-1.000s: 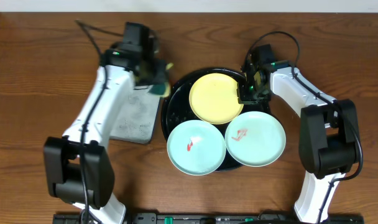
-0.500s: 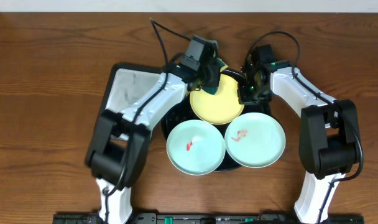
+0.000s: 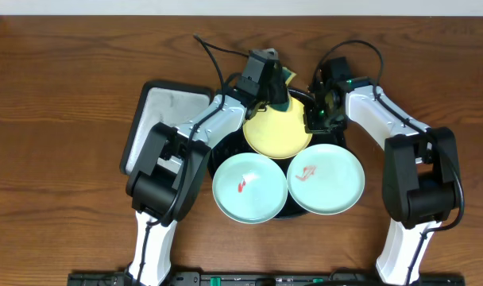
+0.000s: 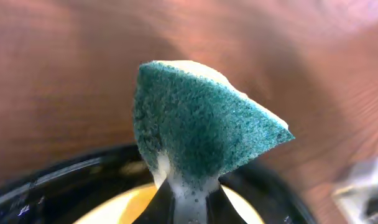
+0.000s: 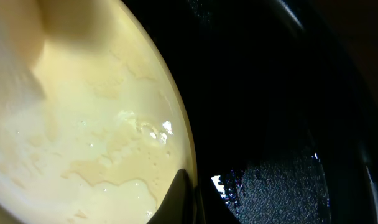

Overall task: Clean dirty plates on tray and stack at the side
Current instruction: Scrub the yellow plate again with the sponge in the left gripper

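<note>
When seen from overhead: black tray (image 3: pixel 221 133) on the bench (image 3: pixel 67 95), carrying a yellow plate (image 3: pixel 277 133) at its far side, a left mint plate (image 3: pixel 250 187) and a right mint plate (image 3: pixel 326 178) at its near side, both red-smeared. Left end effector (image 3: pixel 283 82) above the tray's far rim, pinching a green sponge (image 3: pixel 287 75); right end effector (image 3: pixel 311 119) at the tray's right, clamped on the yellow plate's edge.

From the left wrist: sponge foamy, squeezed between the fingers (image 4: pixel 156 208), over the tray's rim.

From the right wrist: fingertip (image 5: pixel 176 196) on the wet yellow rim, inside the tray.

Wet yellow plate (image 5: pixel 83 124) fills nine o'clock, glossy black tray (image 5: pixel 270 124) three; a dark fingertip (image 5: pixel 178 198) touches the plate's rim at six.
</note>
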Controlling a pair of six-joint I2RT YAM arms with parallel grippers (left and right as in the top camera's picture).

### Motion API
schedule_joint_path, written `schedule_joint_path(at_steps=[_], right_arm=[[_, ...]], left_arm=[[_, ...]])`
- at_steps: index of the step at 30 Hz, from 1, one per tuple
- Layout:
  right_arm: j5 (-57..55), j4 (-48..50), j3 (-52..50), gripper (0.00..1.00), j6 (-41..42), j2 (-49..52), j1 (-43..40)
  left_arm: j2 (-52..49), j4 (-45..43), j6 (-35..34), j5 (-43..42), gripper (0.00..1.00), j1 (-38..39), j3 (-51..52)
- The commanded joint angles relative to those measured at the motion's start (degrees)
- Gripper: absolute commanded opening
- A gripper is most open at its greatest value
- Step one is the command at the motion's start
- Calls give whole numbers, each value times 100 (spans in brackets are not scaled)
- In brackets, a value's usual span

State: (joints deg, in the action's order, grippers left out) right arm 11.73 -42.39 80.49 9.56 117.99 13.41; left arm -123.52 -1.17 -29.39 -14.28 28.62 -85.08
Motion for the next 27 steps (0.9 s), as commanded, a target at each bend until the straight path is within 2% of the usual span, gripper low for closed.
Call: schedule_joint_path(at_steps=[1,5,8,14,22,27], right_arm=[[-249,-74,-35,1,-190,-76,20],[-249,-74,-35,1,-190,-76,20],[-249,-92,-35,1,-190,-76,20],[-249,-109,-35,1,-190,-76,20],[-251,-153,-35,1,-192,-76,20],[-251,-160,-35,1,-192,-76,17]], left_arm=[[-57,-179,-223,-28,8,13,-31],[-57,-83,0,-24,7,13,-31],[-57,442,885,350,8,-4,-31],[-52,1528,1991,946,7,-79,-31],[20,1543,1974,1047,7,-4,-33],[7,1248,955,848,7,153,-31]])
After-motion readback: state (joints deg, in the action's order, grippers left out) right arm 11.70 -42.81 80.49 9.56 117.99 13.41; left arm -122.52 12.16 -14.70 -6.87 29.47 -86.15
